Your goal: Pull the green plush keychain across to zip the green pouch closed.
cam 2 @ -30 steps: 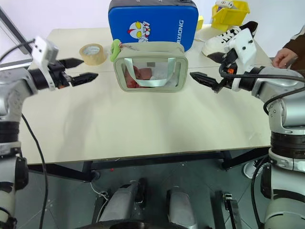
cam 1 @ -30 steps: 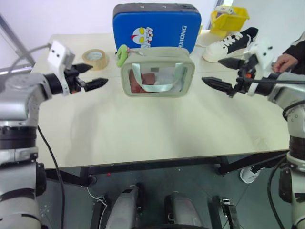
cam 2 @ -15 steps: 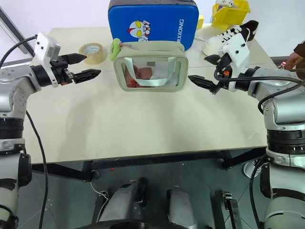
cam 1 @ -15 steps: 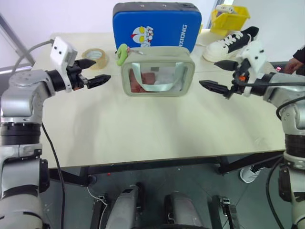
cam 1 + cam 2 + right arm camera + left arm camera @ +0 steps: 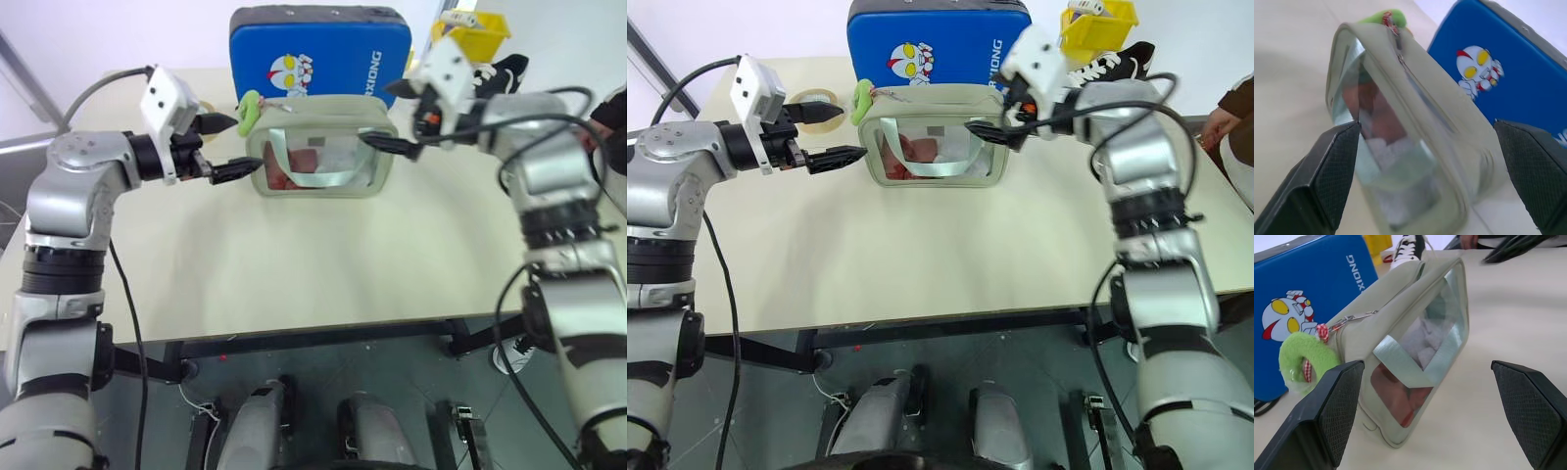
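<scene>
Flanking the green pouch [image 5: 323, 147], both released hands partly hide its side edges.

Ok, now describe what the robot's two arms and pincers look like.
Both arms are built of rounded silver-grey metal segments with darker grey joint bands. Each ends in a black wrist carrying a white box-shaped camera housing. The left pincer and right pincer each have two black tapering fingers; the wrist views show a fine diamond-grid texture on their inner pads. Black cables loop along the outside of both arms.
</scene>
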Controlling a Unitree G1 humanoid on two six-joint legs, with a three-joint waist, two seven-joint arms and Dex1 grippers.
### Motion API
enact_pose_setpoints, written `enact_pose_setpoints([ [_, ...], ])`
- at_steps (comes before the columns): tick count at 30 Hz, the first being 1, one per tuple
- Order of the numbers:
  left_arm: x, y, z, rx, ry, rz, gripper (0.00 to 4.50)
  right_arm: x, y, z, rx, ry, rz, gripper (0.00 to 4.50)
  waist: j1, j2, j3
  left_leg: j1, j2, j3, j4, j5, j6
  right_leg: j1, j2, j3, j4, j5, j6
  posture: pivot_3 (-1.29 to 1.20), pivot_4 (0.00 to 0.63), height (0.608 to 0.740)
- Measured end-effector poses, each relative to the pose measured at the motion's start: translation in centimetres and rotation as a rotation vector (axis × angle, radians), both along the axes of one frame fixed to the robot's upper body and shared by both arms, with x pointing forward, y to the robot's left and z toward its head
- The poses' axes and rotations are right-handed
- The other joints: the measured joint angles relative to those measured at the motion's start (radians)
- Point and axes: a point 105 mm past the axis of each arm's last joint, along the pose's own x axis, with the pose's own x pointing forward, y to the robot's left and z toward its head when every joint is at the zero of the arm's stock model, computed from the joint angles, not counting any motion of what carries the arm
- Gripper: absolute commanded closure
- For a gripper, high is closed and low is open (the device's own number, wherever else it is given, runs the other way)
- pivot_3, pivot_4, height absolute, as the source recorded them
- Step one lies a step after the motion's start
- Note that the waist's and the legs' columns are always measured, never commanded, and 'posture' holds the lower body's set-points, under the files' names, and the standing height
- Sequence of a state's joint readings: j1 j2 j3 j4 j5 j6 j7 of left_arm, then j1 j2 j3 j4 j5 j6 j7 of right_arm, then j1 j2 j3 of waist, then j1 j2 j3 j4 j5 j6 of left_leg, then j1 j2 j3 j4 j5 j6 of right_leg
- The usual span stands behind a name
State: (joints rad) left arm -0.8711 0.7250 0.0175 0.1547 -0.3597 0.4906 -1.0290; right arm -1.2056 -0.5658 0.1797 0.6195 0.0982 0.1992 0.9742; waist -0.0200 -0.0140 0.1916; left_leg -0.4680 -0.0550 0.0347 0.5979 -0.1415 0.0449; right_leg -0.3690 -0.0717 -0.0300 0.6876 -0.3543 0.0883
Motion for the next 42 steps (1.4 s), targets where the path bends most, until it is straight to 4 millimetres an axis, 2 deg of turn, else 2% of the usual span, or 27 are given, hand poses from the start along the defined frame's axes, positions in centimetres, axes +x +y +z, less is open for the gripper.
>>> enact_pose_setpoints([
  [3,0.0,-0.3,0.0,0.002,-0.011,-0.002,0.07,1.7,1.7,-1.4,-0.088,0.020,0.005,0.00,0.004,0.000,0.000,0.000,0.000,0.000,0.000,0.001,-0.001,-0.003,0.000,0.000,0.000,0.000,0.000,0.00,0.150,0.740],
  [6,-0.4,-0.7,0.0,0.008,-0.028,-0.001,0.07,2.7,1.7,-3.6,-0.217,0.034,-0.024,0.00,0.006,0.000,0.000,-0.001,0.000,0.000,0.000,0.001,-0.001,-0.003,0.000,0.000,0.000,0.000,0.000,0.00,0.150,0.740],
  [7,-0.5,-0.8,-0.2,0.009,-0.030,-0.002,0.01,2.9,1.4,-4.4,-0.257,0.038,-0.038,0.25,0.007,0.000,0.000,-0.001,0.000,0.000,0.000,0.001,-0.001,-0.003,0.000,0.000,0.000,0.000,0.000,0.00,0.150,0.740],
  [9,-0.8,-0.8,-0.7,0.011,-0.025,0.009,0.00,3.2,0.9,-5.5,-0.323,0.030,-0.056,0.89,0.004,0.000,0.000,0.000,0.000,0.000,0.000,0.001,-0.002,-0.003,0.000,0.000,0.001,0.000,0.000,0.00,0.150,0.740],
  [12,-1.1,-0.8,-1.2,0.010,-0.015,0.028,0.00,3.2,1.1,-5.3,-0.348,0.004,-0.041,2.41,0.000,0.000,0.000,0.000,0.000,0.000,-0.001,0.003,-0.004,-0.002,0.001,0.000,0.003,0.000,0.000,0.00,0.150,0.740],
  [13,-1.1,-0.7,-1.1,0.008,-0.019,0.033,0.00,3.2,1.3,-5.0,-0.349,-0.004,-0.034,3.06,0.000,0.000,0.000,0.001,0.000,0.000,-0.001,0.003,-0.004,-0.002,0.001,0.000,0.003,0.000,0.000,0.00,0.150,0.740],
  [16,-1.1,-0.2,-0.6,-0.002,-0.036,0.059,0.00,3.0,1.7,-4.4,-0.363,-0.025,-0.001,4.43,-0.002,0.000,0.000,0.001,0.000,0.000,-0.002,0.003,-0.004,-0.002,0.001,0.000,0.003,0.000,0.000,0.00,0.150,0.740],
  [22,-1.0,1.8,0.2,0.007,-0.056,0.129,0.00,2.7,1.8,-3.7,-0.314,-0.033,0.021,4.43,-0.001,0.001,0.000,0.000,0.000,0.000,-0.002,0.003,-0.005,-0.003,0.001,0.000,0.003,0.000,0.000,0.00,0.150,0.740],
  [28,-1.4,4.4,1.4,0.008,-0.072,0.197,0.00,1.0,1.1,-1.4,-0.290,-0.073,0.120,4.43,0.003,0.001,0.001,0.000,0.000,0.000,-0.002,0.003,-0.005,-0.003,0.001,0.000,0.002,0.000,0.000,0.00,0.150,0.740],
  [30,-1.5,4.5,1.1,0.011,-0.059,0.200,0.00,0.1,0.9,-2.0,-0.302,-0.059,0.158,4.43,0.004,0.001,0.001,0.001,0.000,0.000,-0.002,0.002,-0.006,-0.003,0.000,0.000,0.002,0.000,0.000,0.00,0.150,0.740],
  [35,-1.6,4.3,0.3,0.000,-0.030,0.197,0.00,-2.9,0.9,-5.9,-0.353,0.058,0.218,4.43,0.007,0.001,0.000,-0.001,0.000,0.000,-0.001,0.002,-0.006,-0.004,0.000,0.000,0.003,0.000,0.000,0.00,0.150,0.740],
  [39,-1.7,3.9,0.4,-0.009,-0.031,0.183,0.00,-4.8,1.6,-5.7,-0.387,0.088,0.221,4.43,0.002,0.001,0.000,-0.001,0.000,0.000,-0.001,0.002,-0.005,-0.004,0.000,0.000,0.003,0.000,0.000,0.00,0.150,0.740],
  [42,-1.7,3.8,0.3,-0.012,-0.030,0.181,0.00,-5.2,1.7,-5.4,-0.390,0.110,0.200,4.43,0.004,0.000,0.000,-0.001,0.000,0.000,-0.001,0.002,-0.005,-0.004,0.000,0.000,0.003,0.000,0.000,0.00,0.150,0.740],
])
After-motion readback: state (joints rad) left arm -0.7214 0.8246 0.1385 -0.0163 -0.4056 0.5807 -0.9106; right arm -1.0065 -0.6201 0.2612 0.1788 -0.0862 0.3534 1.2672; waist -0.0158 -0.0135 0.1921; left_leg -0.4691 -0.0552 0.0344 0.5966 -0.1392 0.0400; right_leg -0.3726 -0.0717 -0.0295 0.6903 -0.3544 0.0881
